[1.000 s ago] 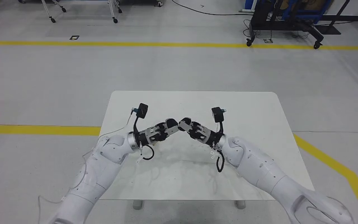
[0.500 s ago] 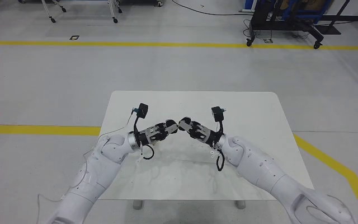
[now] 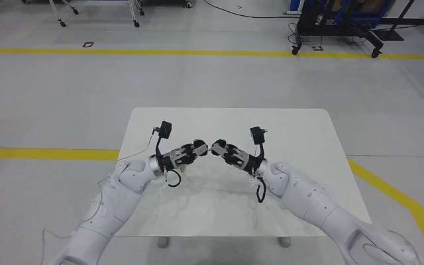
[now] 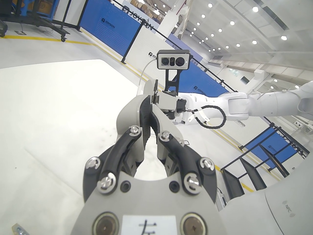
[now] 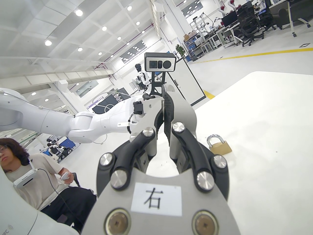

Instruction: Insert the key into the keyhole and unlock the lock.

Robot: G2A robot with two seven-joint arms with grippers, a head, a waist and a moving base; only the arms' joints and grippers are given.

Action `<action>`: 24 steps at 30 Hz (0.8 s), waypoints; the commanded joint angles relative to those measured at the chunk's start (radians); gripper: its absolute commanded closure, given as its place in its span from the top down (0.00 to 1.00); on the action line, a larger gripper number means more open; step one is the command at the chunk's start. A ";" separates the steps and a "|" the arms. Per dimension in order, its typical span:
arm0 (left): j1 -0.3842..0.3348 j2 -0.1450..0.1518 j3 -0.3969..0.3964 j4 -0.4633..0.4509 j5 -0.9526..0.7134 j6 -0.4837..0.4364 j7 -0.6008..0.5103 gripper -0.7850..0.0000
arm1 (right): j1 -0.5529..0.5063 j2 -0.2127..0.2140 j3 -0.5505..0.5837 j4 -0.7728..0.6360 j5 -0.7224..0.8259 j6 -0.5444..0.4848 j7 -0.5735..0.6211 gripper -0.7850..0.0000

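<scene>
Lock point(image 5: 219, 145) lay flat on the white table point(image 3: 291, 132), near the left gripper and touching neither arm. I judged its brass body dense, rigid and smooth, and I would clamp its flat sides, leaving the keyhole end free. Its long axis ran body to shackle, with the shackle end turned leftward, as best I could tell. Above mid-table the right gripper was pressed together, tip to tip with the left gripper point(image 4: 150, 103), also pinched closed.
</scene>
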 commanded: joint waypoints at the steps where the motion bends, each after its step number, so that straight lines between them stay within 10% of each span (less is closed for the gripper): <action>1: 0.000 0.001 -0.001 0.001 0.003 0.000 0.009 0.00 | 0.000 0.001 -0.001 -0.001 0.003 0.000 0.003 0.00; 5: 0.003 0.004 0.003 -0.003 0.000 0.000 0.019 0.00 | 0.000 0.002 -0.003 -0.003 0.011 0.000 0.010 0.00; 7: 0.003 0.005 0.012 -0.010 -0.014 0.000 0.005 0.29 | 0.000 0.003 -0.002 -0.005 0.014 0.000 0.010 0.00; 9: 0.001 0.007 0.016 -0.010 -0.024 0.000 -0.006 0.36 | 0.001 0.003 -0.002 -0.006 0.015 0.000 0.012 0.00; 24: -0.013 0.015 0.042 -0.012 -0.062 0.000 -0.044 0.01 | 0.006 0.005 -0.006 -0.011 0.026 0.000 0.033 0.00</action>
